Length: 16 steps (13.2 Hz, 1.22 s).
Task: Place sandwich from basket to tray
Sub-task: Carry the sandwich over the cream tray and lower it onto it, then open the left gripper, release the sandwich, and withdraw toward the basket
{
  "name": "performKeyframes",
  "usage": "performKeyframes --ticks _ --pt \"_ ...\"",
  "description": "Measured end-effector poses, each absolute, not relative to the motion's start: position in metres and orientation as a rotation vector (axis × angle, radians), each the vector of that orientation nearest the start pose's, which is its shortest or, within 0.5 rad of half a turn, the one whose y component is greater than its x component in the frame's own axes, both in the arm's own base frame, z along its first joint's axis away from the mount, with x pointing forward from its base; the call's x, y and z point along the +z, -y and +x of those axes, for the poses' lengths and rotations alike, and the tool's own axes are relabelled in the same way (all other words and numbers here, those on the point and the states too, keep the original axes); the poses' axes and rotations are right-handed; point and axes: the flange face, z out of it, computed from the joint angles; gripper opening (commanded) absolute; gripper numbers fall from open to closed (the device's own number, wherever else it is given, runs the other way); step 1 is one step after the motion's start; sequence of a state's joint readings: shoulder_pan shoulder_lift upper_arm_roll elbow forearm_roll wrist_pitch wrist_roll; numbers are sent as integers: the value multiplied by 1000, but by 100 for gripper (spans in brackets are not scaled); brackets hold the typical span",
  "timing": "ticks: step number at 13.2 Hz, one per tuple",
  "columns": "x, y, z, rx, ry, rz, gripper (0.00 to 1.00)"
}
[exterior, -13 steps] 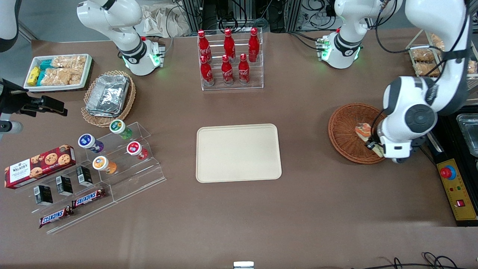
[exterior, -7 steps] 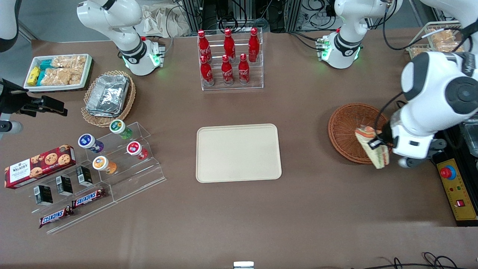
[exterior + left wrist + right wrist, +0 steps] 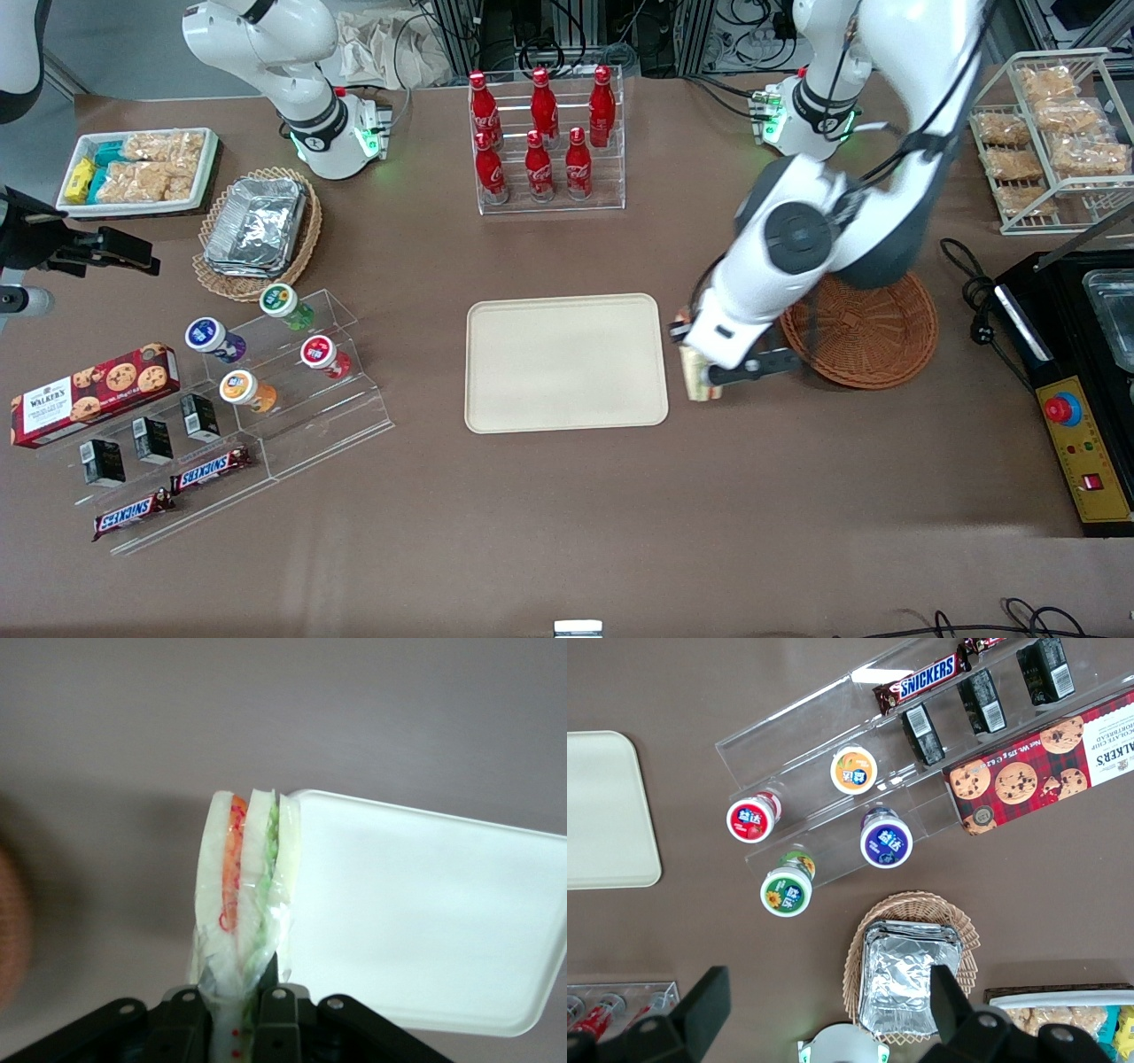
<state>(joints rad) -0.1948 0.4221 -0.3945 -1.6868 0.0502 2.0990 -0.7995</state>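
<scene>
Carried out of the basket (image 3: 873,332) since half a second ago: sandwich (image 3: 697,377), now just beside the tray (image 3: 565,362), above bare table (image 3: 567,514). Gripper (image 3: 700,368) shut tight around the wedge. Six red Coca-Cola bottles (image 3: 540,133), two Snickers bars (image 3: 168,492), one Walkers cookie box (image 3: 93,394), four little cups (image 3: 257,341).

From the left wrist: fingers (image 3: 270,1014) pinching the sandwich (image 3: 246,895), long side pointing straight away, orange and green layers showing, tray (image 3: 425,912) touching its edge in view.

From the right wrist: SNICKERS bar (image 3: 921,678).
</scene>
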Motion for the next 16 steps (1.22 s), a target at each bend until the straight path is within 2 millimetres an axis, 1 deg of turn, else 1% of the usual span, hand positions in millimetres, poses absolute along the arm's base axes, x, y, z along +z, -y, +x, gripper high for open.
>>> performKeyframes --ticks 1,2,3,4,6,7,9,13,16 --pt "344 365 561 86 344 -3217 0" --pt "318 382 554 95 326 -3204 0" --pt "298 396 547 110 304 -3198 0" --pt "283 406 542 122 284 -3200 0" --pt "262 413 540 98 240 -3201 0" --pt "255 412 541 81 216 -3190 7" --pt "248 410 541 77 198 -3177 99" --pt "249 410 543 65 199 -3182 100" --pt "258 409 548 42 249 -3188 100"
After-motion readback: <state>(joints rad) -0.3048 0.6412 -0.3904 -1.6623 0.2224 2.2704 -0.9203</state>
